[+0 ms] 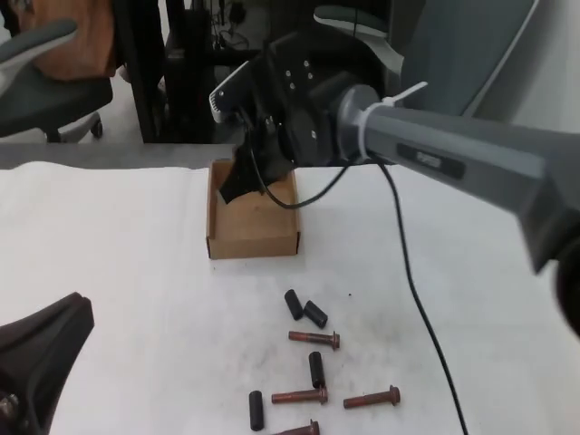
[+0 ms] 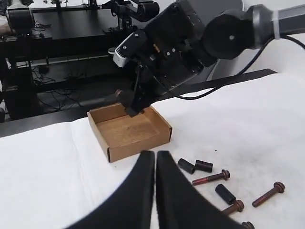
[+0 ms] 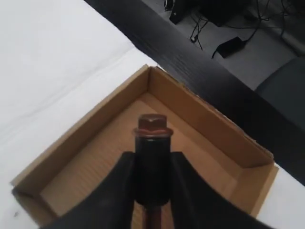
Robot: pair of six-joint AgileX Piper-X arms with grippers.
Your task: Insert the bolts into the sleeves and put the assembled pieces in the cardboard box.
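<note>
Clamped in your right gripper [image 3: 152,179] right now is a short black cylindrical sleeve [image 3: 152,164] with a copper-coloured, hex-headed metal bolt [image 3: 152,125] through it. The black fingers [image 3: 119,186] pinch the sleeve from both sides, the bolt's head pokes out past the fingertips, and a bit of shank shows behind the sleeve. You're holding that assembled piece over the open, shallow brown cardboard box [image 3: 205,124], above its bare floor and toward its far left corner in the high view. The box [image 1: 254,243] sits on the white bench surface [image 1: 109,236], close to the far edge and about midway along it.

Over to your left gripper [image 2: 155,156]: it's on the near left side of the surface, aimed toward the box, its two black fingers pressed together with nothing between them.

Between the box and the near edge lies the loose stock. You've got four loose black sleeves [image 1: 294,304], two of them just beside each other nearest the box. Four loose copper-coloured bolts [image 1: 314,338] lie flat among them, the last one right at the near edge.
</note>
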